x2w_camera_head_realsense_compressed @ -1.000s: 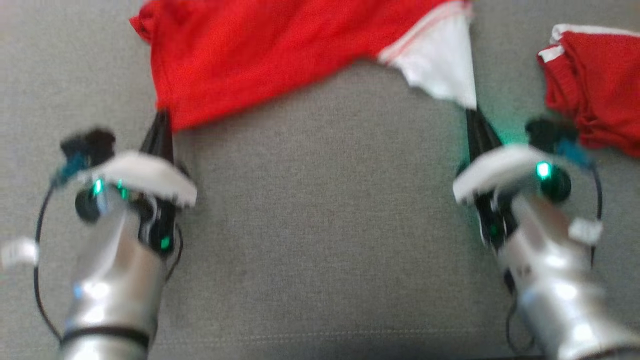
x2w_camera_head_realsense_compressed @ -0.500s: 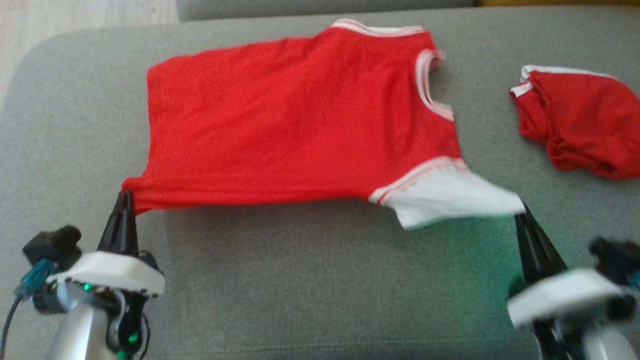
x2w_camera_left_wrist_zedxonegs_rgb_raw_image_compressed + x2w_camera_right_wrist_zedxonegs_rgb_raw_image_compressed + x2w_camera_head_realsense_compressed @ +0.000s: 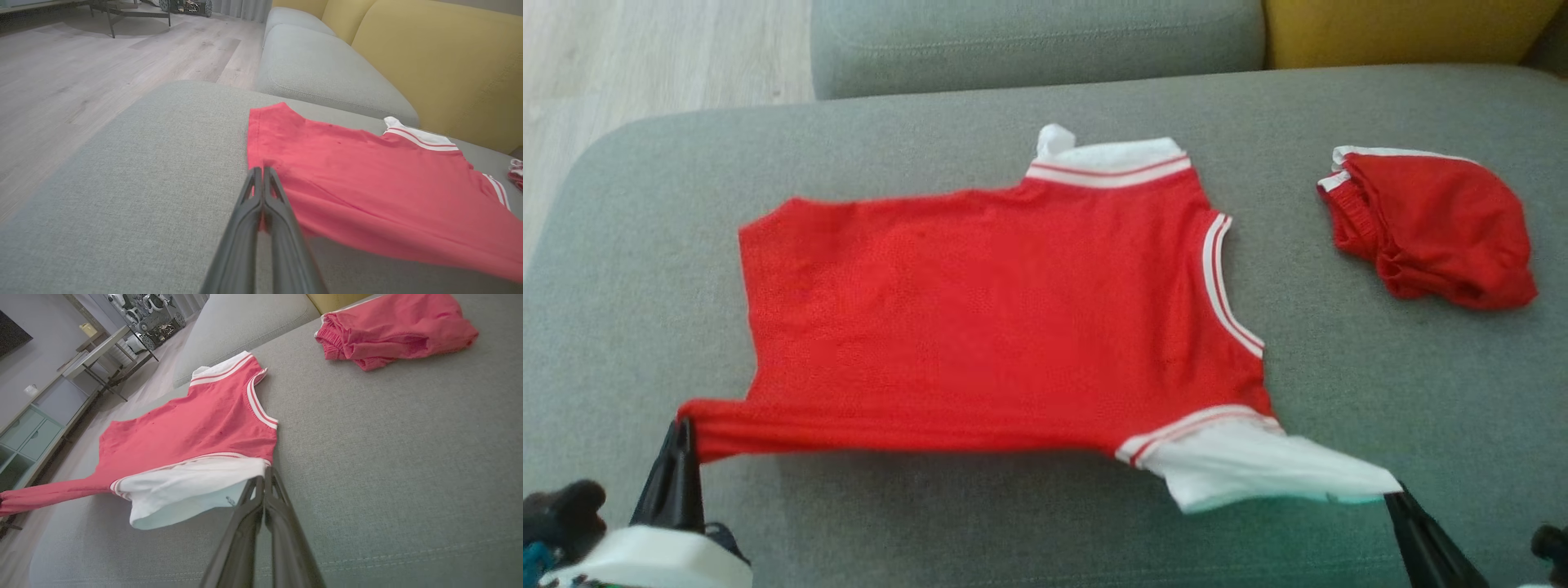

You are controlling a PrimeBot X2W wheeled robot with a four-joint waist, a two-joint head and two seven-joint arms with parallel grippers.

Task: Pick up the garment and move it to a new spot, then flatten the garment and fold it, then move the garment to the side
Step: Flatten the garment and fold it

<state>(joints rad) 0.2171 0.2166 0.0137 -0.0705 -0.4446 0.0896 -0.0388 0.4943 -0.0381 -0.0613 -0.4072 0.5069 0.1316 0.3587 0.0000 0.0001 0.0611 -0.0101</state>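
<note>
Red garment (image 3: 980,327) with white trim lies spread on the grey sofa cushion (image 3: 1380,392), at the centre of the head view. The left gripper (image 3: 680,426), at 8 o'clock, is clamped on the red hem corner. The right gripper (image 3: 1396,496), at 4 o'clock, is clamped on the white sleeve tip, which appears slightly lifted, though blur makes this uncertain. A bunched red cloth (image 3: 1429,233) lies well apart at 2 o'clock.

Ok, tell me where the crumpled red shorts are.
In the head view the crumpled red shorts lie at the right on the sofa cushion, apart from the red T-shirt to their left and beyond the right gripper.
</note>
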